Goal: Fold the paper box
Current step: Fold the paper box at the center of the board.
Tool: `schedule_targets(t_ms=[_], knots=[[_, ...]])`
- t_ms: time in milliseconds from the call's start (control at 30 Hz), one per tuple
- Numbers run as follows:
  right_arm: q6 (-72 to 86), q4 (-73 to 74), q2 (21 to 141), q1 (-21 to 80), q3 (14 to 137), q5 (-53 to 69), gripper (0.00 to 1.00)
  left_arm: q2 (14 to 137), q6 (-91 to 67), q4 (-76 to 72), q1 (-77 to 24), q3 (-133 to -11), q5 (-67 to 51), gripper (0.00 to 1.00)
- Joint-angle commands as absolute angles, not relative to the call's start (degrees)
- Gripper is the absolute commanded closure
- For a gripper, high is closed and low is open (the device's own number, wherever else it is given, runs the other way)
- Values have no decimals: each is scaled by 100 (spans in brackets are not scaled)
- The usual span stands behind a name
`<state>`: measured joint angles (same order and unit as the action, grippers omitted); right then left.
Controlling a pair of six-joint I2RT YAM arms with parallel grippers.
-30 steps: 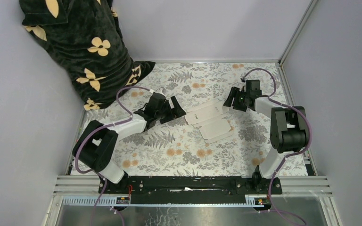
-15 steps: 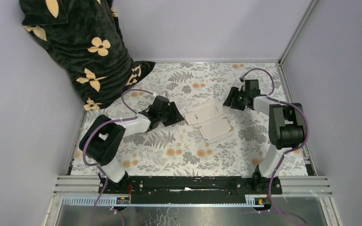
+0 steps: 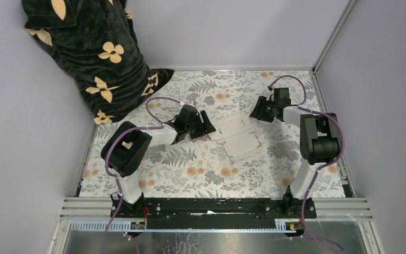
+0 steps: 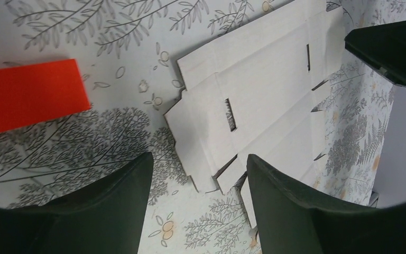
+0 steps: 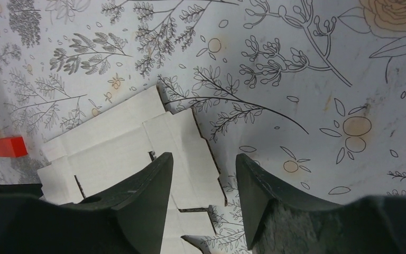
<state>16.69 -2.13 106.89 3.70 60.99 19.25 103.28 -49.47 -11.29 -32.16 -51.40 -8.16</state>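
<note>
1. Only the box (image 3: pixel 236 135) could serve as a container, and it lies as a flat white sheet with flaps and slots at the centre of the overhead frame, on the floral table (image 3: pixel 201 174).
2. Overhead, the left gripper (image 3: pixel 207 128) sits just left of the sheet, its tips at the sheet's left edge. Its fingers are parted and clamp nothing.
3. In the left wrist view, the box (image 4: pixel 264 100) fills the centre and upper right. Its lowest corner shows in the gap of the left gripper (image 4: pixel 198 164) at the bottom of the frame; whether a finger touches it I cannot tell.
4. Overhead, the right gripper (image 3: pixel 255 114) is at the sheet's upper right corner, fingers apart and holding nothing.
5. In the right wrist view, the box (image 5: pixel 132 143) lies at lower left, and its right edge runs down into the gap of the right gripper (image 5: pixel 203 159).
6. A red rectangle (image 4: pixel 29 95) lies at the left edge of the left wrist view, apart from the sheet; it shows small at the far left (image 5: pixel 10 146) of the right wrist view.
7. A black cloth (image 3: pixel 95 47) with yellow flower shapes fills the overhead frame's upper left.
</note>
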Motion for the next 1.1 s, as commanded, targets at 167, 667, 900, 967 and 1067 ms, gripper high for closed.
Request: schedule_targets(t_ms=[167, 667, 900, 967, 1067], knots=[[1600, -284, 10770, 586, 6208, 1978, 54, 10660, -4907, -989, -3375, -5539, -737, 28], [1575, -97, 10078, 1077, 5706, 1488, 75, 10701, -4714, -660, -3444, -5822, -562, 61], [1537, -35, 9650, 1279, 5416, 1251, 80, 10731, -4588, -329, -3506, -6059, -367, 65], [1496, -34, 9580, 1342, 5350, 1161, 80, 10735, -4512, -161, -3530, -6215, -272, 65], [1441, 208, 9525, 1437, 5282, 1015, 82, 10776, -4384, 142, -3554, -6446, -108, 65]])
